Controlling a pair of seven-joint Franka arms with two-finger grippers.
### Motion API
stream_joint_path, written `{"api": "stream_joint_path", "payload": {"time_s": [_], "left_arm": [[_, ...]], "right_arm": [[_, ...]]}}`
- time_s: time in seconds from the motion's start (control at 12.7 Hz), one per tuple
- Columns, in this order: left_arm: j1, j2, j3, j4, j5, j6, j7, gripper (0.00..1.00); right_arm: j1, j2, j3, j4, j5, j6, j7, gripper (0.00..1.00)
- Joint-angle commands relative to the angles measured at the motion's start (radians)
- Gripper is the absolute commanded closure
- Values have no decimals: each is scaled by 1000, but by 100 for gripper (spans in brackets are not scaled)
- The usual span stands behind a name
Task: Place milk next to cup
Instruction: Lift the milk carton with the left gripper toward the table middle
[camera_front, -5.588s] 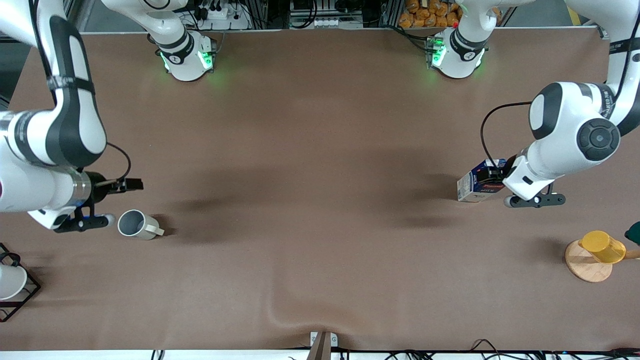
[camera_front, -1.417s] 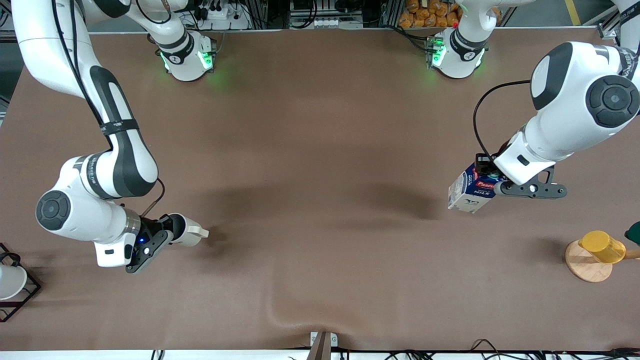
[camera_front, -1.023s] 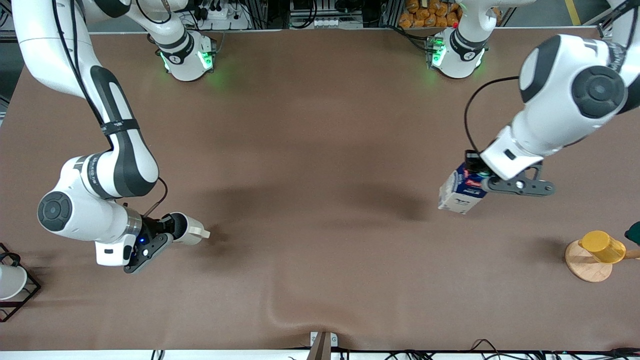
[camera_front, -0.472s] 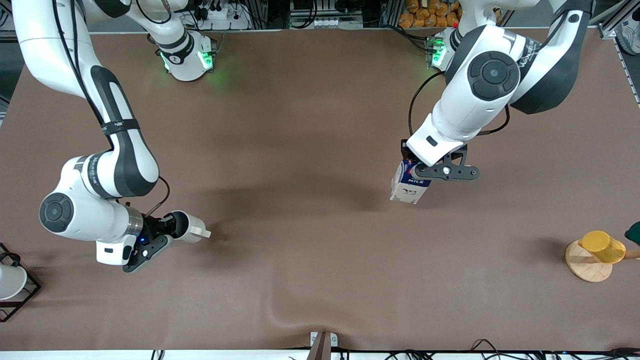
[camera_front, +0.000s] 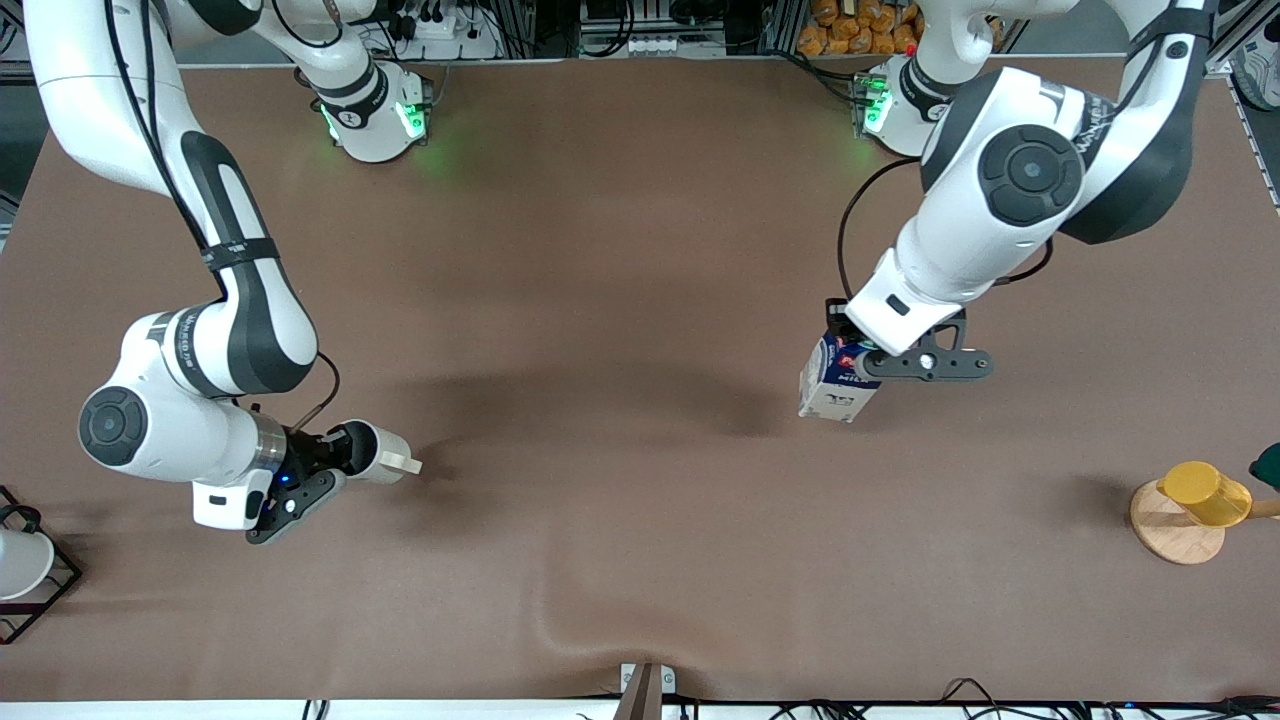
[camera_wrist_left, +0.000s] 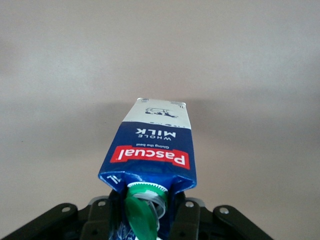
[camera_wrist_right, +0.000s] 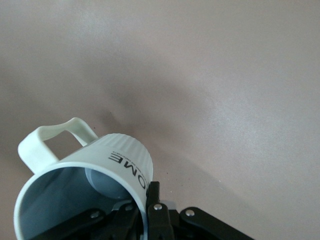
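I've got the milk (camera_front: 838, 380) in my left gripper (camera_front: 858, 352), pinched at its gabled top, and it hangs up in the air over the counter (camera_front: 600, 300), toward my left arm's end of it. The carton dangles below the gripper with its pale bottom tipped away from my wrist. In the left wrist view the milk (camera_wrist_left: 152, 150) juts straight out from between my fingers, green cap (camera_wrist_left: 142, 200) right at the gripper, red label band facing up, blue side printed with "WHOLE MILK", pale base at the tip. Only bare counter lies under it there.

My right gripper (camera_front: 335, 462) has the cup (camera_front: 378, 463), fingers closed on its rim, one inside the mouth and one outside. The cup is tipped on its side, its stubby handle (camera_front: 404, 464) pointing toward the middle of the counter. The right wrist view shows the cup (camera_wrist_right: 85, 185) up close: ribbed pale wall, grey inside, a dark finger (camera_wrist_right: 152, 200) pressed against the outer wall by the lettering. Whether the cup touches the counter or hangs just above it, I cannot tell.

So the milk and the cup are well apart, with a wide stretch of brown counter between them.

At the counter's edge on my left arm's end, a yellow cup (camera_front: 1205, 492) hangs on a wooden mug tree with a round base. At my right arm's end, a white cup (camera_front: 20, 562) sits in a black wire rack (camera_front: 50, 595).
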Motion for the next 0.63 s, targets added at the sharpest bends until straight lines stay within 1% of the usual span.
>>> {"api": "stream_joint_path", "payload": {"time_s": [0.0,0.16,0.31,0.47,0.55], "left_arm": [[31,-13,-2,16,3,-20,10,62],[46,-13,-2,14,3,-20,24,62],[55,-13,-2,14,3,-20,26,62],[58,-13,-2,14,3,-20,26,62],[61,-10,-2,14,3,-20,27,62]], "right_arm": [[-7,-11,8,-3,9,-17,14,100],[-5,-11,8,-1,9,-22,17,100],[16,-11,13,5,7,-30,112,100],[70,-6,19,8,7,-34,169,100],[118,1,17,19,3,-25,192,100]]}}
